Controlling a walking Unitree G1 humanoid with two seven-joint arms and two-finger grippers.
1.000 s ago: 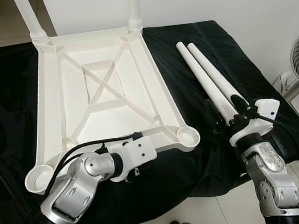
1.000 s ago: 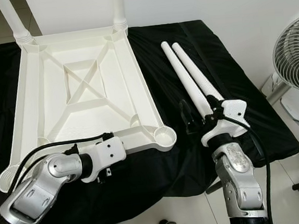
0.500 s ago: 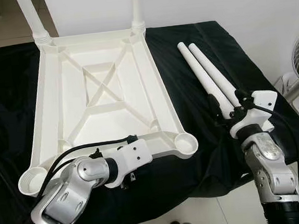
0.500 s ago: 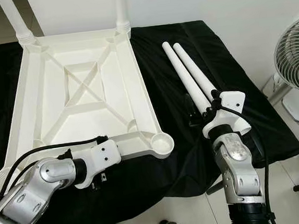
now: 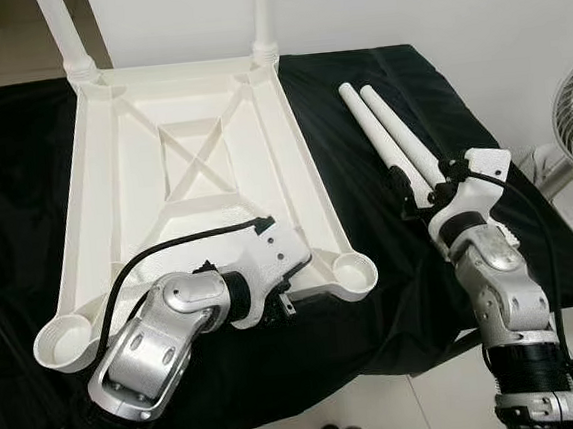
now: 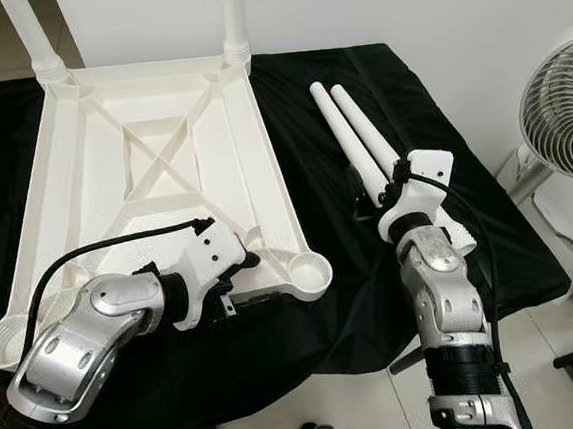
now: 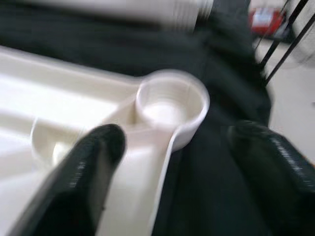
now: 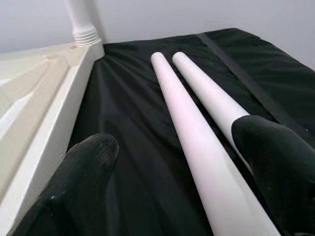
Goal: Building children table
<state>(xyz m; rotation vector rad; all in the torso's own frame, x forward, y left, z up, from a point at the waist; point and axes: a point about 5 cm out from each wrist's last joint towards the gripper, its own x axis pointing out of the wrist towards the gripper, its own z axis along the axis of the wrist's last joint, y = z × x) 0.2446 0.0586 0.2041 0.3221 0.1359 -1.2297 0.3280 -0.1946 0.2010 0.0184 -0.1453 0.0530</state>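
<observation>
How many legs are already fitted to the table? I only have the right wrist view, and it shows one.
Observer: Two. The table lies upturned, with a left leg and a right leg standing in its far corners.
Operator: And the near corners?
Observer: Both are empty: the right socket and the left socket hold nothing.
Operator: Where is the left gripper?
Observer: The left gripper is at the table's near edge, beside the right socket. It is open, with one finger over the table and the other over the black cloth.
</observation>
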